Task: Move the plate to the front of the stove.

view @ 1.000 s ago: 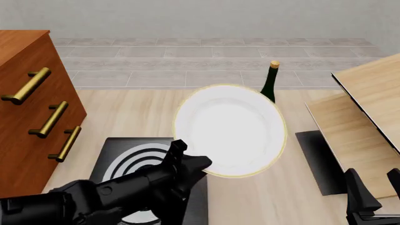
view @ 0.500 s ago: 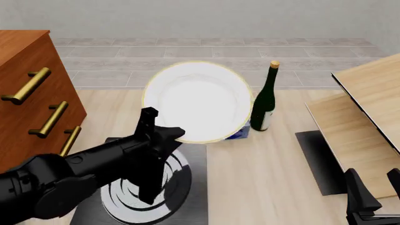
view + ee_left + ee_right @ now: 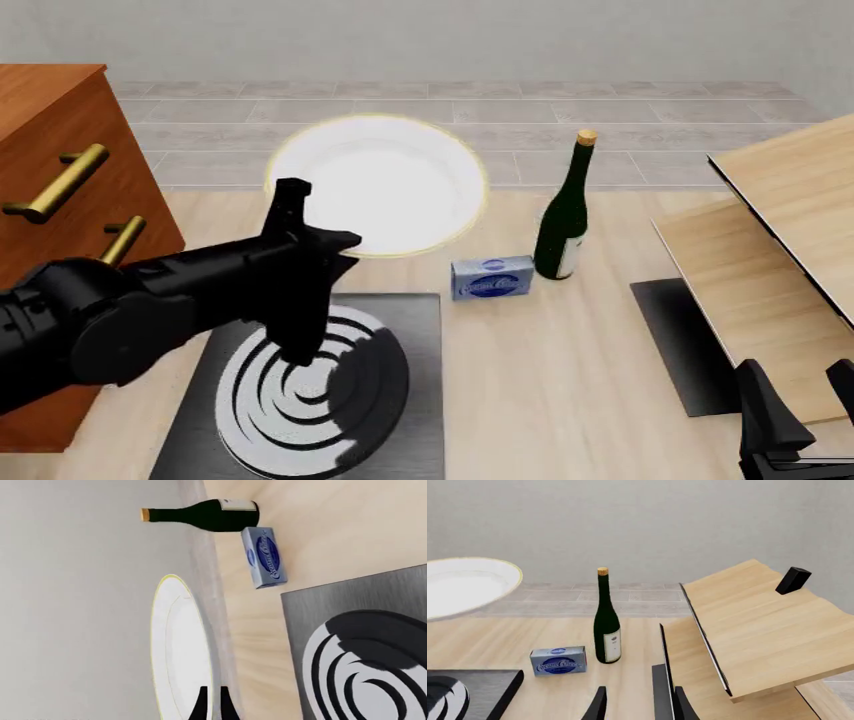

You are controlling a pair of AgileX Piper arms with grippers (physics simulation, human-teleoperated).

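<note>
The white plate [image 3: 380,180] with a gold rim hangs tilted in the air, past the far edge of the stove [image 3: 407,400]. My left gripper [image 3: 295,203] is shut on the plate's near-left rim, and the arm crosses over the burner rings. In the left wrist view the plate [image 3: 175,650] shows edge-on between the fingertips of the left gripper [image 3: 212,701], with the stove [image 3: 313,630] beside it. My right gripper [image 3: 801,400] stands open and holds nothing at the front right corner. The right wrist view shows this gripper [image 3: 637,706], the plate [image 3: 460,585] and a corner of the stove [image 3: 487,687].
A green bottle [image 3: 563,215] and a blue box [image 3: 493,277] stand right of the stove's far corner. A brown drawer cabinet [image 3: 60,230] with brass handles lines the left side. On the right are a slanted wooden shelf [image 3: 787,210] and a black mat [image 3: 674,335].
My left gripper carried the plate left and away from me, from right of the burner to beyond the stove's far edge. The blue box came into view. The right arm stayed still.
</note>
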